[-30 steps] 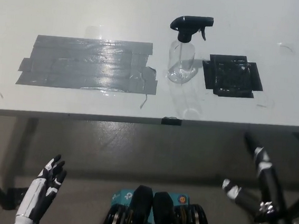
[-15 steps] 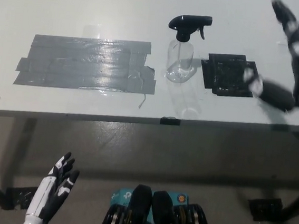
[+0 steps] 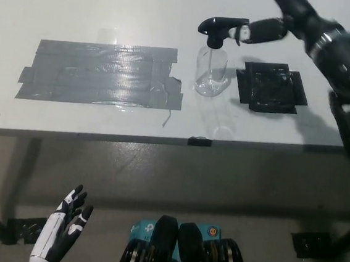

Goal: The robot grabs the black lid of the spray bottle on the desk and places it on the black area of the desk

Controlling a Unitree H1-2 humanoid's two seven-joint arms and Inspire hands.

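A clear spray bottle (image 3: pixel 210 69) stands upright on the white desk (image 3: pixel 112 13), topped by its black trigger lid (image 3: pixel 220 31). Just right of it lies the black taped square (image 3: pixel 271 88). My black right hand (image 3: pixel 283 21) reaches in from the upper right over the desk, open, with one fingertip at the lid's trigger and nothing held. My white left hand (image 3: pixel 63 232) rests open below the desk edge at the lower left.
A large patch of grey tape (image 3: pixel 100 74) covers the desk left of the bottle. The desk's front edge (image 3: pixel 161 141) runs across the middle of the view, with floor and table legs below it.
My right arm has swung from the desk's right side up and leftward, bringing the hand to the bottle's lid. The left hand has barely shifted. The bottle has not moved.
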